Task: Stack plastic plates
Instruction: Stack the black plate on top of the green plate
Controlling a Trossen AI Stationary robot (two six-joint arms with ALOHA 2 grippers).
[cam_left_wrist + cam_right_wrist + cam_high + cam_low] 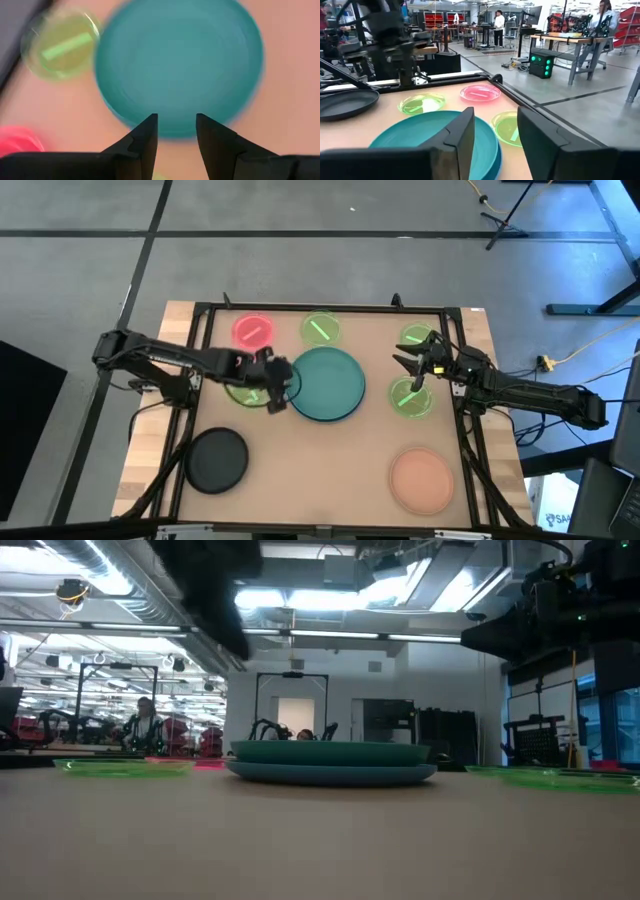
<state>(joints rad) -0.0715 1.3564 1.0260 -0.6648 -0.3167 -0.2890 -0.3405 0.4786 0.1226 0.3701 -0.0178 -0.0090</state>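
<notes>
Teal plate (328, 383) sits mid-table, already on top of the blue plate (330, 775), whose rim peeks out under it in the low view. Small green plates: one at the back (320, 329), two on the right (417, 338) (410, 398), one (246, 392) just left of the teal plate, partly under the left gripper (272, 383). Pink-red plate (252, 330) is back left, black plate (217, 458) front left, peach plate (421, 479) front right. Left gripper hovers at the teal plate's left edge, fingers parted, nothing between them. Right gripper (415, 368) hangs between the two right-hand green plates, also parted and empty. My read: the large pair is done, so the medium plates go next, then the smalls. For a clean pick, come in low at a rim, pinch the lip, lift before translating, and centre over the stack before release; translucent smalls look light and will likely slide. Left wrist view is motion-blurred, but the gripper is well above the table. The green plate under the left gripper is half hidden from above.
</notes>
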